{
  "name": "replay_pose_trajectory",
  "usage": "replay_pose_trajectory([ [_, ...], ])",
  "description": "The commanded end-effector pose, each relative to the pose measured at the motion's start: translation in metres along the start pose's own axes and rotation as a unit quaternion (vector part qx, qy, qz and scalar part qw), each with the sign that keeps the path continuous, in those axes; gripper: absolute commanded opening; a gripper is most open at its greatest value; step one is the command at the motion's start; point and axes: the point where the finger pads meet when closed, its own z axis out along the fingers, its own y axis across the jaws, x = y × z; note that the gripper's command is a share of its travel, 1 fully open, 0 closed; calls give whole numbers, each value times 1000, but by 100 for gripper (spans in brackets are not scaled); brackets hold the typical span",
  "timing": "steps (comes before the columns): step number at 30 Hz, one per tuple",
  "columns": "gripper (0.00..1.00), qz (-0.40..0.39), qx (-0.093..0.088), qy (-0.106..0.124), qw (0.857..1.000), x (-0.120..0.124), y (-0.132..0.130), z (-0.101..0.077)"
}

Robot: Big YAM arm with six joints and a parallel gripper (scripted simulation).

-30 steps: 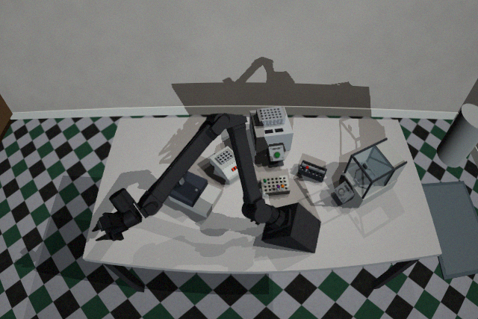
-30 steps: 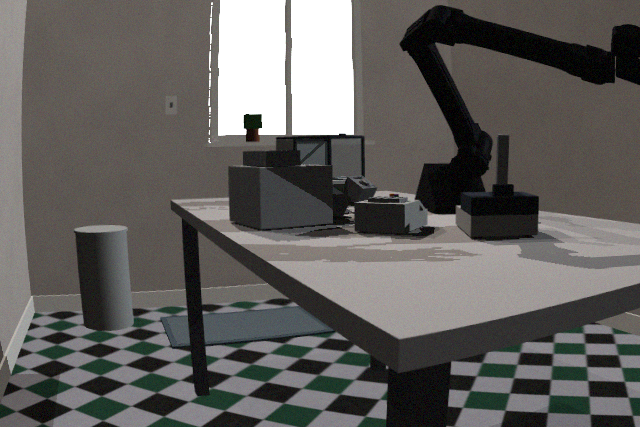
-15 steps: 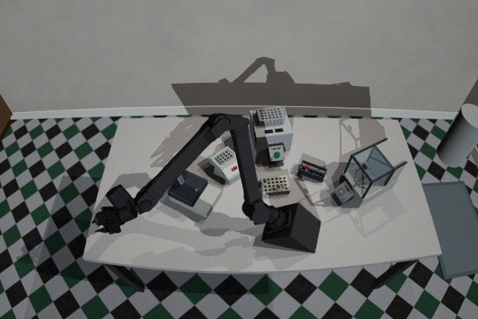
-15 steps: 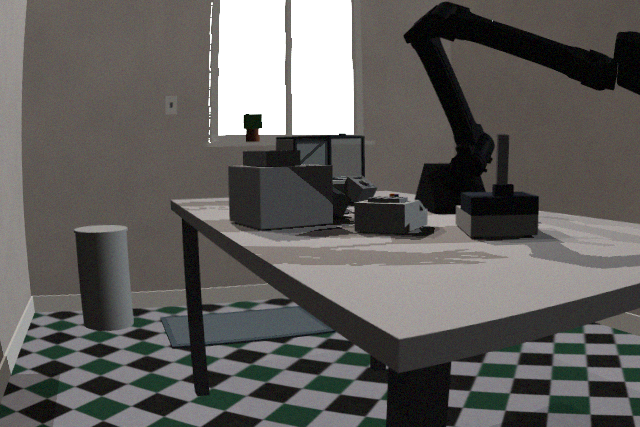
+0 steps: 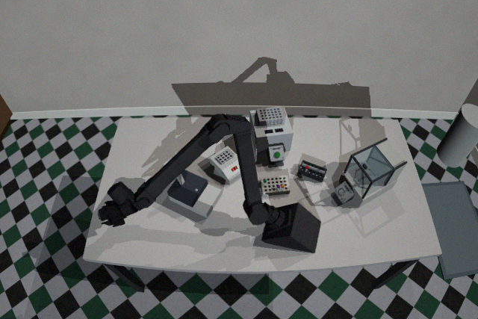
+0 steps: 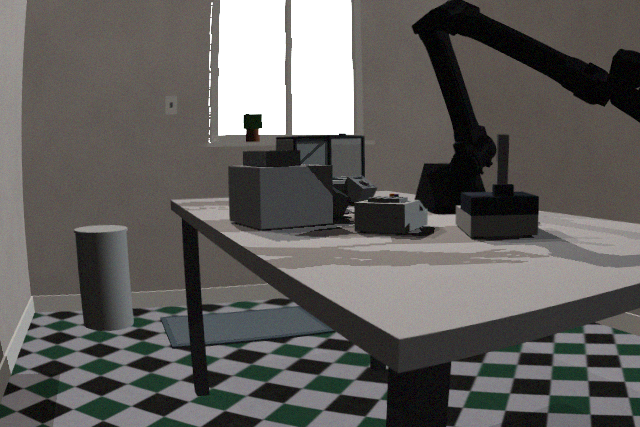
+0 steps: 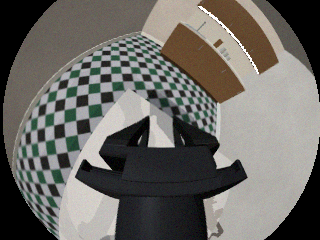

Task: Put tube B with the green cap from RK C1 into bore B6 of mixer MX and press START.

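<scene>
1. The gripper [image 5: 103, 216] hangs over the left end of the table [image 5: 162, 247], wholly inside the rim and above the tabletop. In the exterior view the frame's right edge cuts off the wrist, so the fingers do not show there.
2. In the wrist view the two dark fingers stand a little apart with only floor and table edge showing between them. The gripper [image 7: 159, 136] holds nothing.
3. Tube B [image 5: 265, 181], a small green cap, sits in the tube rack RK [image 5: 285, 192], well to the right of the gripper and beyond the forearm. The cap is too small to read its bore or depth.
4. The mixer MX [image 5: 283, 136] stands further right and back, a pale boxy body with a perforated block on top. The round green START key [image 5: 276, 154] sits on its sloping front.
5. The spectrophotometer SP [image 5: 190, 201], dark top on a grey base, is the station nearest the gripper, just right of it under the forearm.
6. The arm's upper link [image 5: 246, 160] partly covers the mixer's left side.
</scene>
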Motion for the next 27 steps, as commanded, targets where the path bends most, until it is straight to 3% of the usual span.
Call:
replay_pose_trajectory([
  [1, 36, 5, 1, 10, 1000, 13, 0, 10],
  [2, 36, 8, 24, 15, 1000, 1, -29, 15],
  [3, 36, 5, 28, 30, 999, 8, -32, 17],
  [4, 36, 4, 27, 29, 999, 15, -35, 19],
  [6, 36, -3, 9, 43, 999, 48, -15, 20],
  [7, 36, -1, 29, 50, 998, 39, -40, 24],
  [8, 36, -3, 36, 64, 997, 44, -47, 25],
  [9, 36, -4, 34, 63, 997, 50, -50, 27],
  [10, 36, -11, 14, 80, 997, 80, -27, 24],
  [11, 36, -9, 20, 75, 997, 83, -32, 26],
  [13, 36, -9, 44, 97, 994, 79, -63, 30],
  [14, 36, -10, 42, 97, 994, 86, -66, 31],
  [15, 36, -15, 22, 114, 993, 116, -43, 28],
  [16, 36, -13, 30, 107, 994, 119, -50, 29],
  [18, 36, -13, 30, 107, 994, 119, -50, 29],
  [19, 36, -12, 48, 115, 992, 108, -76, 32],
  [20, 36, -13, 52, 129, 990, 116, -79, 32],
  [21, 36, -13, 49, 126, 991, 123, -82, 33],
  [23, 36, -15, 59, 158, 986, 138, -90, 32],
  [25, 36, -19, 36, 174, 984, 175, -72, 26],
  [27, 36, -17, 46, 165, 985, 180, -81, 26],
])
